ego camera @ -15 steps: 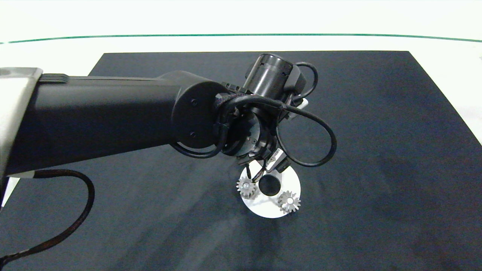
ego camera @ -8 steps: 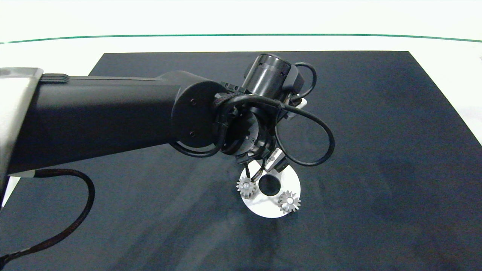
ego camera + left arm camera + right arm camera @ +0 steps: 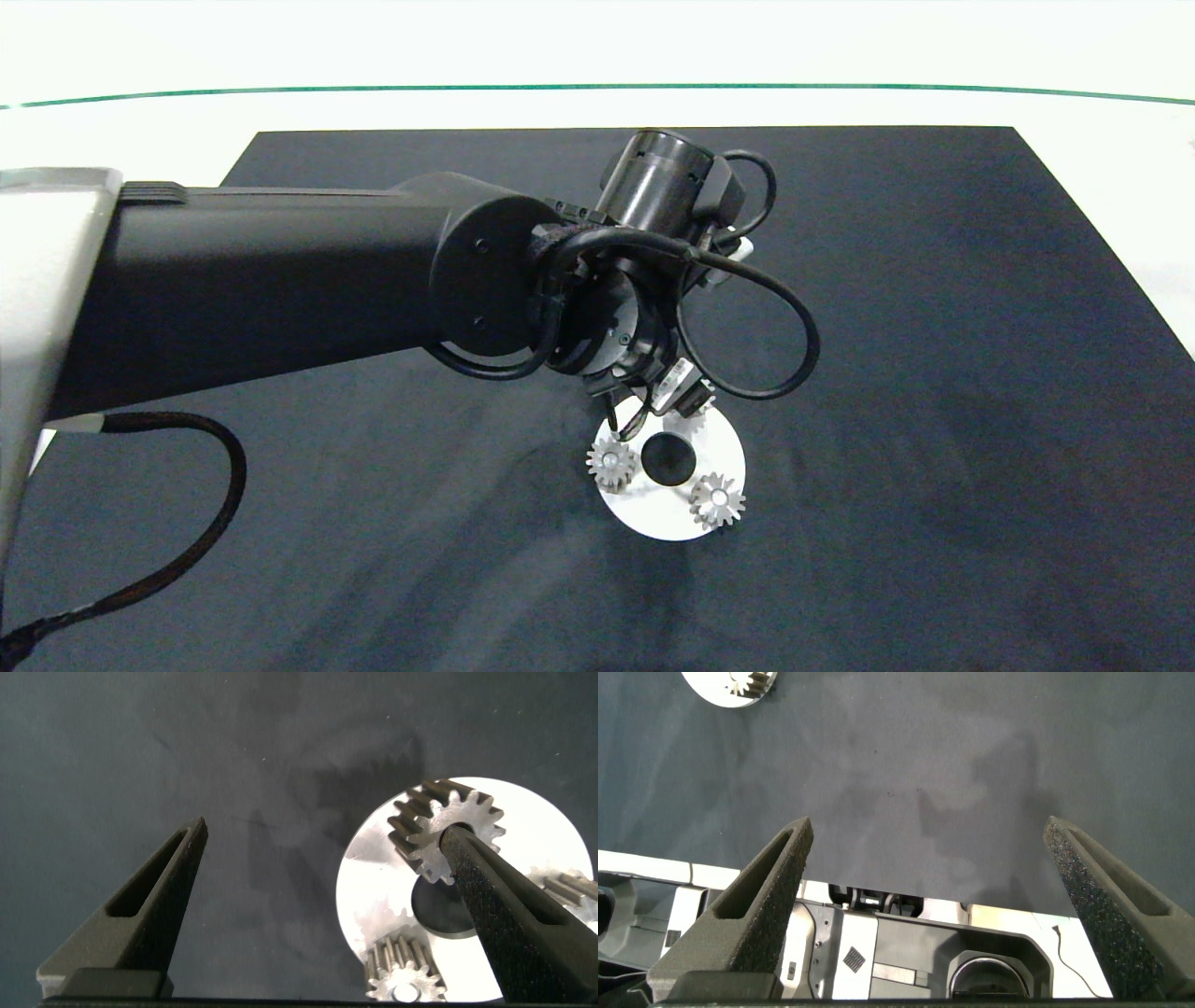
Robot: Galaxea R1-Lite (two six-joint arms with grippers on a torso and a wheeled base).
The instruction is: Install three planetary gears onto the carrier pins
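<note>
All three planetary gears (image 3: 717,501) now sit on the white carrier disc (image 3: 653,518) on the dark mat of the worktop, around its centre hole. Two show plainly in the head view; the third (image 3: 448,838) lies at the far edge of the disc, under the left arm. The carrier pins are hidden inside the gear bores.

The left tool (image 3: 327,873) hangs over the disc with its fingers wide apart and holds nothing; one finger crosses in front of the third gear. The right tool (image 3: 929,873) is also spread and empty, well apart from the disc.

The gears look like stiff, smooth metal, small and light, so they probably slip easily. I think the safest hold is across the toothed rim, on two opposite sides.
</note>
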